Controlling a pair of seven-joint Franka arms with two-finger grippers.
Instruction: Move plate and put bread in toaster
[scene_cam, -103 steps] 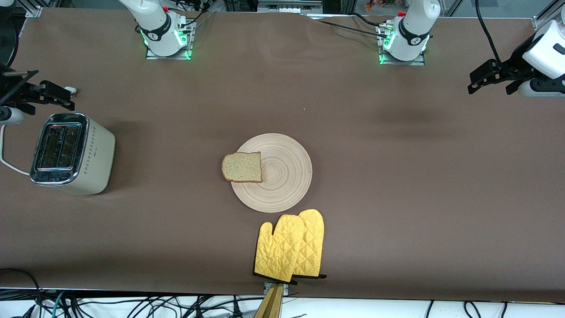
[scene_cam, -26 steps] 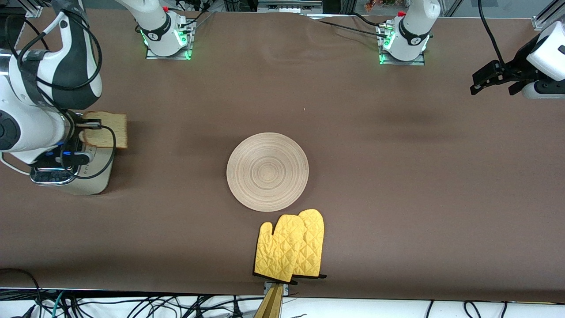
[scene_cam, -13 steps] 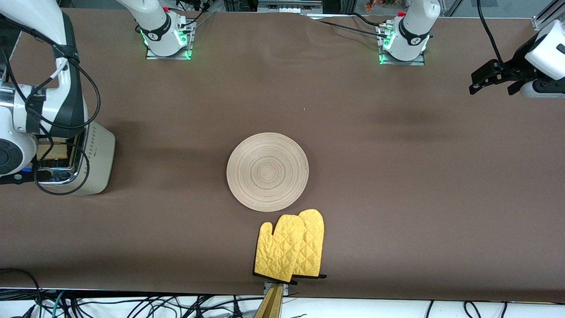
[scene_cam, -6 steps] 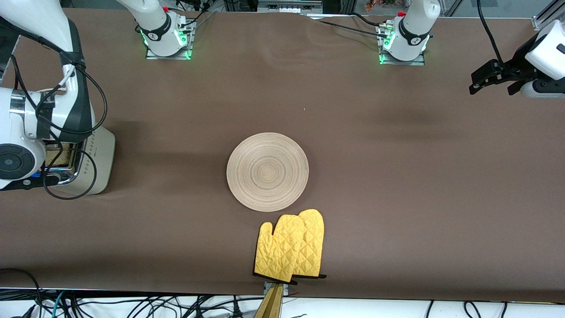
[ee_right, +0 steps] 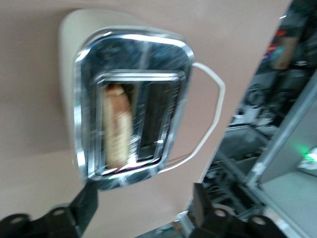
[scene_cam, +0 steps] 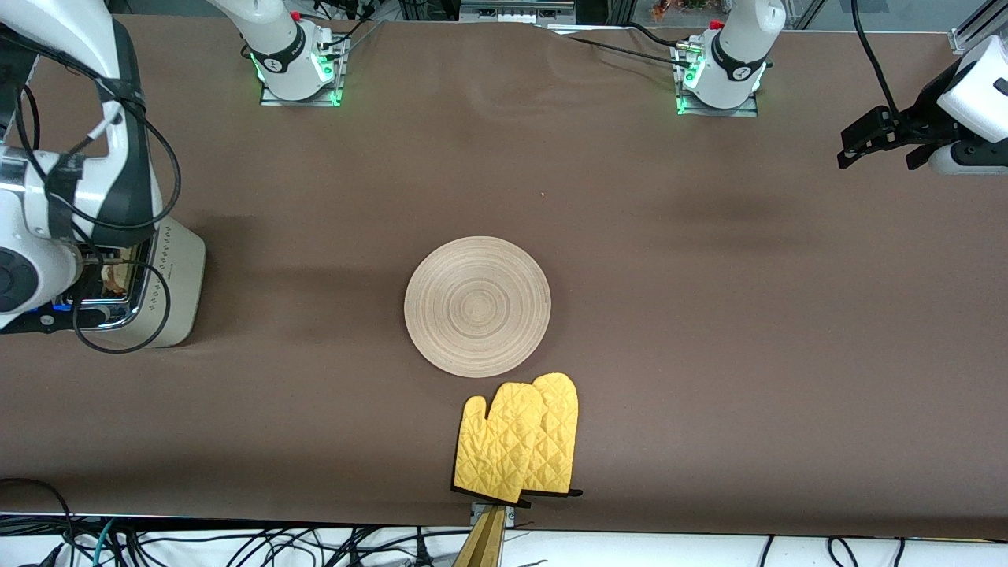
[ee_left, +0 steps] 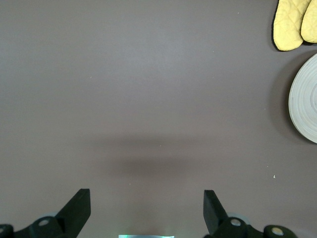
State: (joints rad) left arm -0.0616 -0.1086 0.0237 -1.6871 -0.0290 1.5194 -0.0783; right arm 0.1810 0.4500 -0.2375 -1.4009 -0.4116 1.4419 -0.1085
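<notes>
The pale wooden plate point(scene_cam: 477, 305) lies bare at the middle of the table; its edge shows in the left wrist view point(ee_left: 304, 99). The cream-white toaster point(scene_cam: 173, 291) stands at the right arm's end, largely covered by the right arm point(scene_cam: 31, 268). In the right wrist view the bread point(ee_right: 118, 130) stands in one slot of the toaster's chrome top point(ee_right: 166, 59). My right gripper point(ee_right: 143, 206) is open and empty above the toaster. My left gripper point(scene_cam: 874, 151) waits open and empty over the left arm's end, as the left wrist view point(ee_left: 145, 212) also shows.
A pair of yellow oven mitts point(scene_cam: 520, 441) lies nearer to the front camera than the plate, close to the table's front edge, and shows in the left wrist view point(ee_left: 292, 22). The toaster's white cord point(ee_right: 214, 114) loops off its end.
The right gripper took the bread off the plate, carried it over the toaster, lowered it into a slot and let go. The plate shifted slightly. The left arm has not moved.
</notes>
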